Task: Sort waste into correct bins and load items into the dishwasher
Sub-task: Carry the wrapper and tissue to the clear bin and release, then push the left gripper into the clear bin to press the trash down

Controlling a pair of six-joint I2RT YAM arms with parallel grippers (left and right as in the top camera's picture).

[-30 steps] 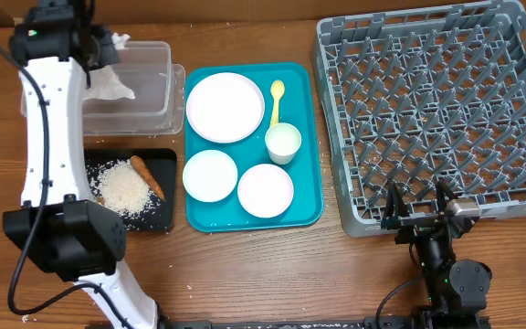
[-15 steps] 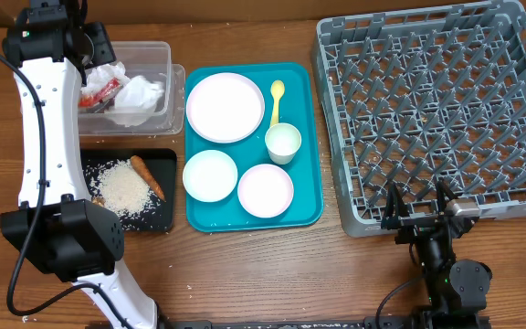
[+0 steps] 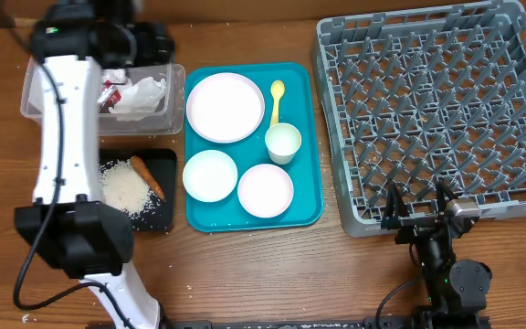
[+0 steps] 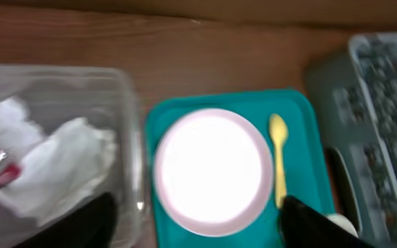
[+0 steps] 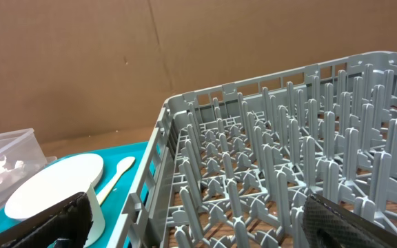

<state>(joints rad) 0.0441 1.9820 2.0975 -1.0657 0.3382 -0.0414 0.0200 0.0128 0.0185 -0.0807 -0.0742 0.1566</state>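
Note:
The clear tub [image 3: 158,108] holds crumpled white napkins [image 3: 142,94] and a red-and-white wrapper [image 3: 110,91]. My left gripper [image 3: 152,43] hovers above the tub's far right corner, open and empty. In the left wrist view its dark fingertips [image 4: 81,222] frame the round white plate [image 4: 212,172] and the yellow spoon [image 4: 278,157]. The black tray [image 3: 161,166] carries white rice [image 3: 121,189] and an orange carrot stick [image 3: 148,176]. Plate [image 3: 225,107], spoon [image 3: 277,99], cup [image 3: 283,143] and two bowls [image 3: 210,175] [image 3: 265,190] lie on the teal tray [image 3: 310,137]. My right gripper [image 3: 418,206] stands open at the grey dish rack's [image 3: 436,110] near edge.
A brown cardboard wall [image 5: 116,62] backs the table. The rack [image 5: 288,158] fills the right wrist view, with the plate [image 5: 54,186] and spoon [image 5: 116,176] to its left. Bare wooden table [image 3: 272,274] lies along the front.
My left gripper opened over the clear tub and let the napkin and wrapper fall in. It then swung right, toward the teal tray. The right arm stayed still.

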